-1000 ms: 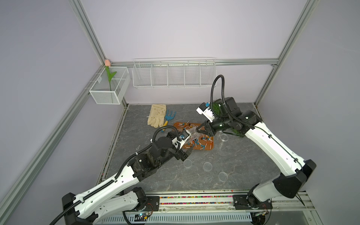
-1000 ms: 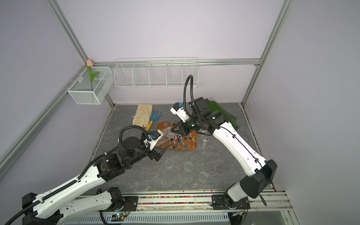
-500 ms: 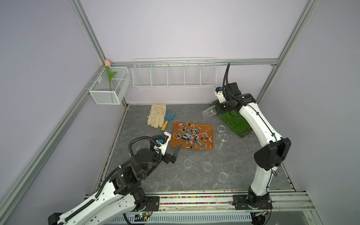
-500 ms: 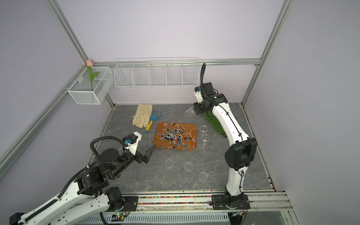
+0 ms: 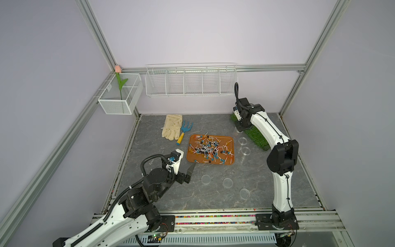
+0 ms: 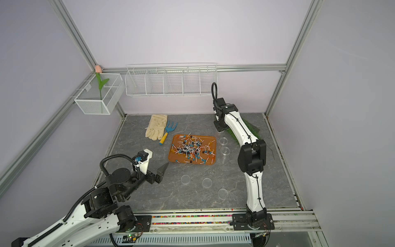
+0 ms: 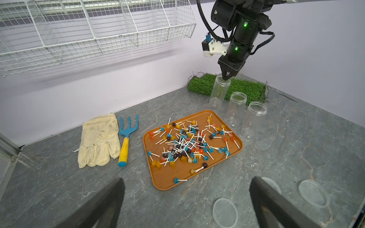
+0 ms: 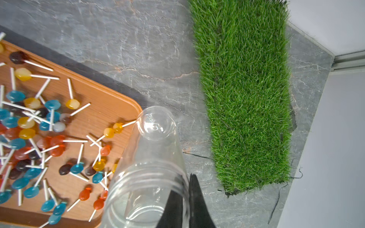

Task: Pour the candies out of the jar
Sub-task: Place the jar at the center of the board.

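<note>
The candies point(image 5: 208, 147) point(image 7: 189, 144) lie scattered on an orange tray point(image 7: 164, 185) in the middle of the table. They also show in the right wrist view, candies point(image 8: 39, 128). My right gripper point(image 7: 227, 78) point(image 8: 185, 183) is shut on the rim of an empty clear jar point(image 7: 219, 90) point(image 8: 150, 154), one finger inside and one outside. The jar hangs mouth up, slightly tilted, between the tray's far right corner and a grass mat point(image 7: 243, 86); whether its base touches the table I cannot tell. My left gripper point(image 5: 190, 174) point(image 7: 186, 183) stands open and empty just off the tray's near left corner.
Two more empty jars point(image 7: 237, 110) point(image 7: 254, 118) stand right of the tray. Three clear lids point(image 5: 205, 179) point(image 5: 227, 182) point(image 5: 244, 193) lie in front of it. A glove point(image 5: 172, 127) and a blue hand rake point(image 5: 184, 131) lie at the back left. A wire basket point(image 5: 190, 81) hangs on the back wall.
Both grippers were over the tray a second ago. The right arm has since carried the jar back to the grass mat and turned it mouth up; the left arm has drawn back toward the front left.
</note>
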